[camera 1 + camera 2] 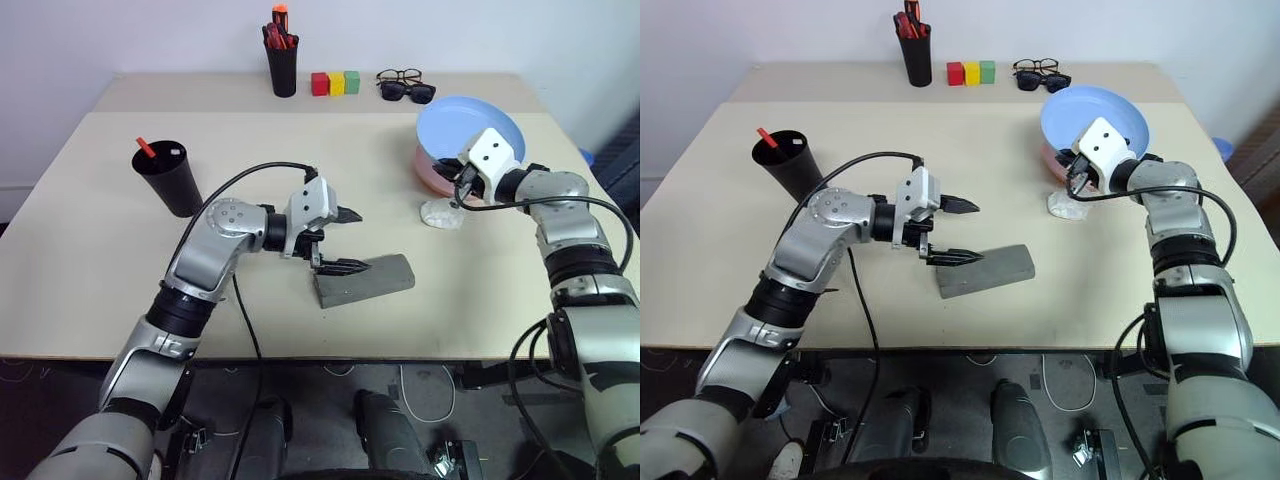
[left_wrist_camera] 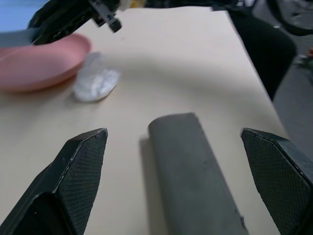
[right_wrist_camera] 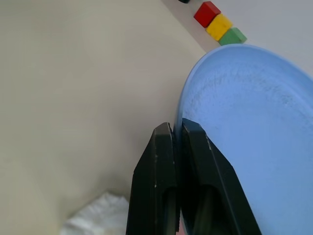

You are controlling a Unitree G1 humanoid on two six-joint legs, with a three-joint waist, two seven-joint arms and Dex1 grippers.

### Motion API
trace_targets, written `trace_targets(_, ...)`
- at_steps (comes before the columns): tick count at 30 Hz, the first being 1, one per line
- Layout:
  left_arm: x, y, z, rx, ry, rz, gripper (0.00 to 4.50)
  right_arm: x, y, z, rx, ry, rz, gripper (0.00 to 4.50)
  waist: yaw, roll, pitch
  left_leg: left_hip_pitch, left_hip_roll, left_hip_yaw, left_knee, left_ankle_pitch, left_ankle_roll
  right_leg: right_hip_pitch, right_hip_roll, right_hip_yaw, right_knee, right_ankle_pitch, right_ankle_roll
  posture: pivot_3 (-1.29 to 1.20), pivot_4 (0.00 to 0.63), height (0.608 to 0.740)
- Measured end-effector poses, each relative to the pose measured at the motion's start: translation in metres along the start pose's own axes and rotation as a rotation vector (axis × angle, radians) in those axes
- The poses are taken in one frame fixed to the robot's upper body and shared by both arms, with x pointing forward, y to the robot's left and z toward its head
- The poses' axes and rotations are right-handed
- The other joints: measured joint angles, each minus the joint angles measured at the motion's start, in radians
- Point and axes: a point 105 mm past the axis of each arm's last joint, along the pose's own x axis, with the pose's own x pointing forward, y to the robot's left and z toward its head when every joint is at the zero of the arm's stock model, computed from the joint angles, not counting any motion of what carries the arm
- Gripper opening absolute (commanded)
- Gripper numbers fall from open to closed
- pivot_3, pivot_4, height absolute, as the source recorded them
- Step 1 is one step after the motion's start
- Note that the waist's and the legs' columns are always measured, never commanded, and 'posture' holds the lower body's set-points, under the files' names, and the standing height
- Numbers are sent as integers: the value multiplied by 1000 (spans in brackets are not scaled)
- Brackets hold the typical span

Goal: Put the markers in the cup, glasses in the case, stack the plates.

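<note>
Nearest the table's (image 1: 90,250) front edge, centre: grey case (image 1: 365,281), lid shut, lying flat and slightly askew. Left gripper (image 1: 343,241) sits at the case's left end with fingers spread wide, nothing between them; the lower finger hovers well above the case top, not touching it. Right of centre: right gripper (image 3: 177,142), fingers pinched shut on the near rim of the light blue plate (image 1: 470,128). That plate is tilted, far edge raised, sitting over the salmon pink plate (image 1: 432,172), which lies flat on the table beneath it. Crumpled white wad (image 1: 442,213) just beside the pink plate's near edge. Left side of table: wide black cup (image 1: 168,176), upright, with one red-capped marker (image 1: 146,148) standing in it against the rim. Far edge, left to right: slim black pen holder (image 1: 282,68) with a bunch of red-orange pens (image 1: 279,32); red block (image 1: 320,84), yellow block (image 1: 336,83) and green block (image 1: 352,81) in a touching row; wire-rimmed glasses (image 1: 399,76) with black sunglasses (image 1: 408,92) just in front of them, near side.
</note>
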Motion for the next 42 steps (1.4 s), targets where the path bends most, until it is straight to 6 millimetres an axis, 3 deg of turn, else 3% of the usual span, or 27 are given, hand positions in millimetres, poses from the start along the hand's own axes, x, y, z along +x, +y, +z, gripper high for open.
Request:
trace_targets(13,-28,-11,-4,-79,11,136,4500,19,4,-1,16,44,-23,32,-8,0,0,0,0,0,0,0,0,0,0,0,0,0,0,0,150,740)
trace_targets(16,-29,-10,-5,-85,19,154,4500,20,3,-3,18,65,-36,1020,-11,0,0,0,0,0,0,0,0,0,0,0,1,0,0,0,150,740)
trace_targets(22,-31,-10,-4,-84,15,169,4500,19,-1,-10,23,101,-91,4152,-24,0,0,0,0,0,0,0,0,0,0,0,1,0,0,0,150,740)
trace_targets(23,-31,-9,-4,-84,15,172,4500,19,-3,-10,23,101,-104,4472,-26,0,0,1,0,0,0,0,0,0,0,0,1,0,0,0,150,740)
trace_targets(29,-31,-7,-4,-99,15,175,4500,16,-10,-7,63,63,-147,4472,-26,0,0,1,0,0,0,0,0,0,0,0,1,0,0,0,150,740)
trace_targets(34,-32,-3,-9,-116,18,167,4500,3,-10,-3,253,-45,-56,4472,-22,0,0,1,0,-1,0,0,0,1,0,0,1,0,0,0,150,740)
trace_targets(42,-30,0,-8,-112,7,163,4500,-32,36,-69,431,79,87,4472,-28,1,0,2,0,0,0,0,0,2,0,0,1,0,0,0,150,740)
